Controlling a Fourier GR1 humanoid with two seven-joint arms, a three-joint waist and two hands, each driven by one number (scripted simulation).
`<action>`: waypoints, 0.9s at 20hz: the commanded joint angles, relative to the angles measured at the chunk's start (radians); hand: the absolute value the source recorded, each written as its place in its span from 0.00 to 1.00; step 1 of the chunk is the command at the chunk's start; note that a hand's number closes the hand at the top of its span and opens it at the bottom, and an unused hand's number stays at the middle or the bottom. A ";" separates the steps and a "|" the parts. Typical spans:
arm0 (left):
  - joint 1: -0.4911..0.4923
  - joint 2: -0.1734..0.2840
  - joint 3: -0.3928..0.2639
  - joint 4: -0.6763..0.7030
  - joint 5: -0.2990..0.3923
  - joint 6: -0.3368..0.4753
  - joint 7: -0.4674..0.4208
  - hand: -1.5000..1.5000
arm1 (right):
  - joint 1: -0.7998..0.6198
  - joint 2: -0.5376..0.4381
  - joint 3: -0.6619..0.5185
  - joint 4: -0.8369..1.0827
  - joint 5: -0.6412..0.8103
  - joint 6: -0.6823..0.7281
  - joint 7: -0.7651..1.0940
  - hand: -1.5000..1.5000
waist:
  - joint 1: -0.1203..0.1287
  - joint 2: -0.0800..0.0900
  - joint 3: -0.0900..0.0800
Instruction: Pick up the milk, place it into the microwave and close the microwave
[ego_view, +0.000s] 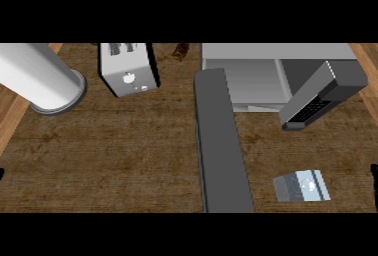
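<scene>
The milk (301, 186) is a small grey-white carton lying on the wooden counter at the lower right. The microwave (251, 82) stands at the back right with its cavity showing. Its open door (220, 145) reaches forward as a long grey bar down the middle of the counter, left of the milk. The dark keypad panel (319, 97) sits at the microwave's right side. Only a black sliver of my left hand (1, 173) shows at the left edge, and one of my right hand (375, 172) at the right edge, a little right of the milk. Neither touches anything.
A silver toaster (129, 70) stands at the back, left of the microwave. A tall white cylinder (40, 77) stands at the far left. A small brown object (180, 50) lies at the back between toaster and microwave. Bare counter (111, 155) spreads left of the door.
</scene>
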 joint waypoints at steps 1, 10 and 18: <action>0.068 -0.021 0.029 -0.038 0.073 -0.068 -0.042 0.00 | 0.016 0.003 -0.006 0.124 0.024 -0.061 -0.073 0.00 | 0.002 0.000 0.000; 0.154 -0.045 0.055 -0.119 0.109 -0.114 -0.026 0.00 | -0.084 -0.013 -0.147 0.493 -0.039 -0.041 -0.252 0.00 | 0.010 0.001 0.001; 0.217 -0.057 0.107 -0.096 0.148 -0.191 -0.069 0.00 | -0.128 -0.046 -0.229 0.835 -0.056 0.003 -0.524 0.00 | 0.008 0.001 0.001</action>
